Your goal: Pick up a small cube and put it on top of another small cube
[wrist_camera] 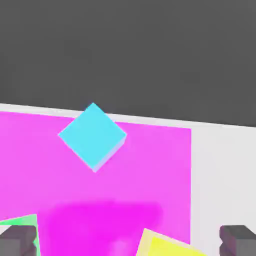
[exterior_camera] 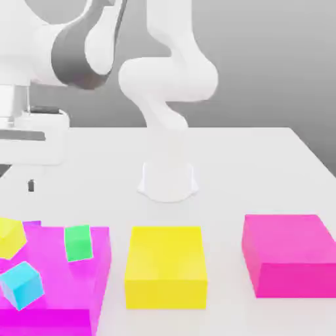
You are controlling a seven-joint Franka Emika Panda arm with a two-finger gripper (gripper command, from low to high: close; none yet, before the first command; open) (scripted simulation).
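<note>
Claw spread wide, nothing pinched; both dark fingertips seen in the hand view, hanging over the big magenta block.

In the exterior view, three small cubes resting on that block: cyan cube tilted on a corner, green cube at about 1 o'clock from it, yellow cube at about 11 o'clock. Dark violet sliver just past the yellow cube, at about 1 o'clock from it: possibly the small purple cube, mostly hidden, not confirmed. Large yellow block and second magenta block on the counter at 3 o'clock, well apart from the cluster.

Step judged: approach for the pick, not yet a grasp.

Notes for doing it well:
- Confirm target before descending.
- Centre over the one cube; neighbours close, so risk of nudging yellow or green.
- Turn the wrist to meet flat faces, not corners.
- Descend straight, close only once the fingertips bracket the sides.
- Lift clear before any sideways travel.
</note>
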